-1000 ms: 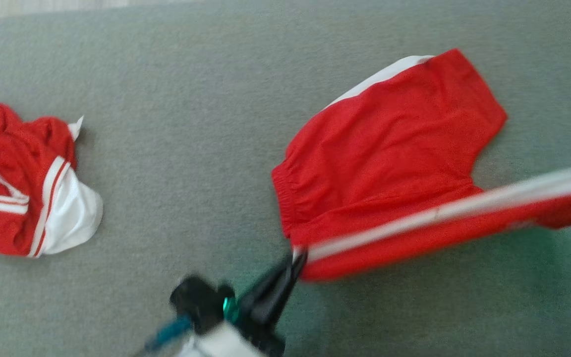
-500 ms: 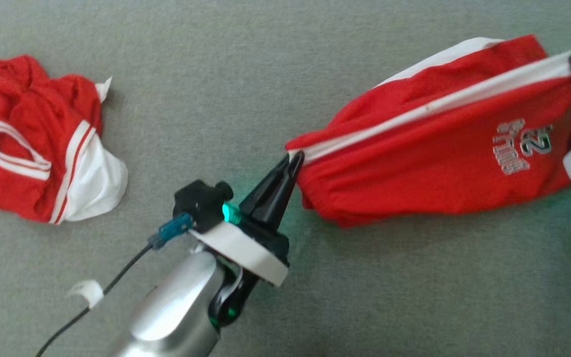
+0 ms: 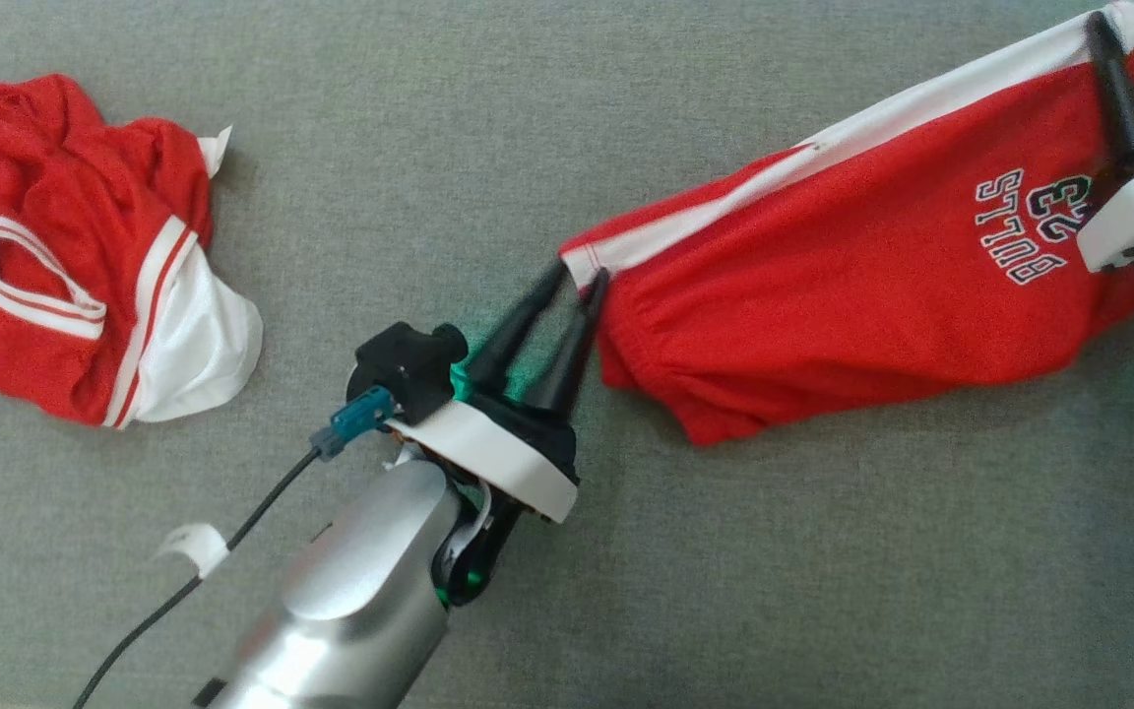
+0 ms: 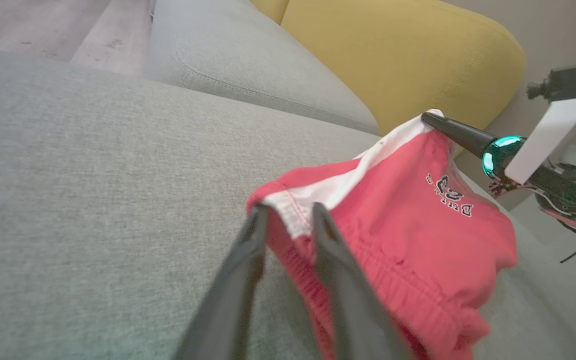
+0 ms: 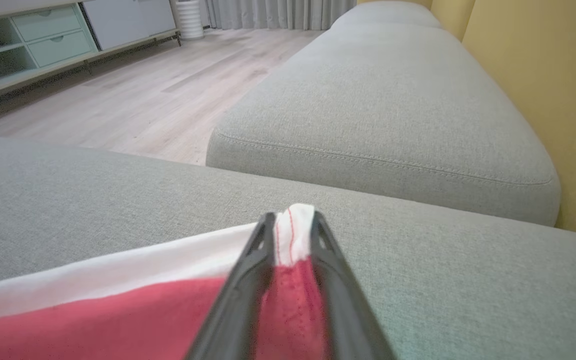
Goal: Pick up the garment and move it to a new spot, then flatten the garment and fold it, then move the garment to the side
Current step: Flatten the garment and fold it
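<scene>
Red crumpled jersey (image 3: pixel 55 246) lies far left on the grey couch (image 3: pixel 429 148). Left gripper (image 3: pixel 579 273), angled up-right, stands slightly open around a waistband corner of the shorts (image 3: pixel 823 295), spread at right, lettered BULLS 23 upside down. Right gripper (image 3: pixel 1126 32) straddles their hem; grip unclear.

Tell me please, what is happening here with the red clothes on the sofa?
A two-armed robot is handling a pair of red shorts on a grey sofa cushion. The shorts are stretched out between its claws. The left claw has the white corner at the waistband end between its fingers, which stand a little apart. The right claw has the other end of the white stripe between its fingers. Another red garment lies crumpled to the robot's left, untouched.
</scene>
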Robot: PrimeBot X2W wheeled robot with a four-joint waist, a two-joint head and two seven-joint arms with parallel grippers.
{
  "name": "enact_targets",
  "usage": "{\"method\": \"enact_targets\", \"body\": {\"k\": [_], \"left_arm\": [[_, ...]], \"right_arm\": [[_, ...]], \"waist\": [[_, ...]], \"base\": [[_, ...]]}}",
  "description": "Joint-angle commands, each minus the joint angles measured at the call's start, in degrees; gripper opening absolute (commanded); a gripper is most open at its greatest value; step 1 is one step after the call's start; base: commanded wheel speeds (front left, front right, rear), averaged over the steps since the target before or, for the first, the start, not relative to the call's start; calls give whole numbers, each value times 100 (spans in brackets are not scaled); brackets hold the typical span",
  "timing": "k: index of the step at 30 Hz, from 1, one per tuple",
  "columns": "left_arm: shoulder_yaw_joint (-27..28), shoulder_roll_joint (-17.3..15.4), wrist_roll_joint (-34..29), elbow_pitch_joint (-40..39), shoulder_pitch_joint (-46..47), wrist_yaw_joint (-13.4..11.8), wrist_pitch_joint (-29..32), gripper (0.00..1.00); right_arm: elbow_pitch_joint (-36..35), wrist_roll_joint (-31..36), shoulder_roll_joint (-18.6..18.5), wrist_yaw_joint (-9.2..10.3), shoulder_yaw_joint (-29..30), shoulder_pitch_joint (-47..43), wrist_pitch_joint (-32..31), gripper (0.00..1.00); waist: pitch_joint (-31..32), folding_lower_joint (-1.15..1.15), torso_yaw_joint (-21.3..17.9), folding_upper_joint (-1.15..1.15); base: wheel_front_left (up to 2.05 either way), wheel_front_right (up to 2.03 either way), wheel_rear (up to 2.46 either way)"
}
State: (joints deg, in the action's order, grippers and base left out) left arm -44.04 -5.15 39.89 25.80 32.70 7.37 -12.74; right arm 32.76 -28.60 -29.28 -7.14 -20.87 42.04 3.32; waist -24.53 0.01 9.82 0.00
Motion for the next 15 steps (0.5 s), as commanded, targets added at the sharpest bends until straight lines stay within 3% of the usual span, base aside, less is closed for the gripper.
{"method": "enact_targets", "body": {"k": [1, 6, 15], "left_arm": [[247, -9, -13, -58, 152, -70, -122, 100], [435, 75, -340, -42, 24, -311, -217, 100], [1420, 200, -2145, -1641, -1139, -1366, -224, 100]], "right_arm": [[-7, -105, -64, -35, -104, 55, 280, 100], [115, -581, -177, -35, -424, -174, 489, 100], [199, -1500, -819, -35, -491, -826, 191, 100]], "waist": [[17, -1, -29, 0], [148, -1, -97, 0], [315, -1, 105, 0]], "base": [[0, 0, 0], [0, 0, 0], [0, 0, 0]]}}
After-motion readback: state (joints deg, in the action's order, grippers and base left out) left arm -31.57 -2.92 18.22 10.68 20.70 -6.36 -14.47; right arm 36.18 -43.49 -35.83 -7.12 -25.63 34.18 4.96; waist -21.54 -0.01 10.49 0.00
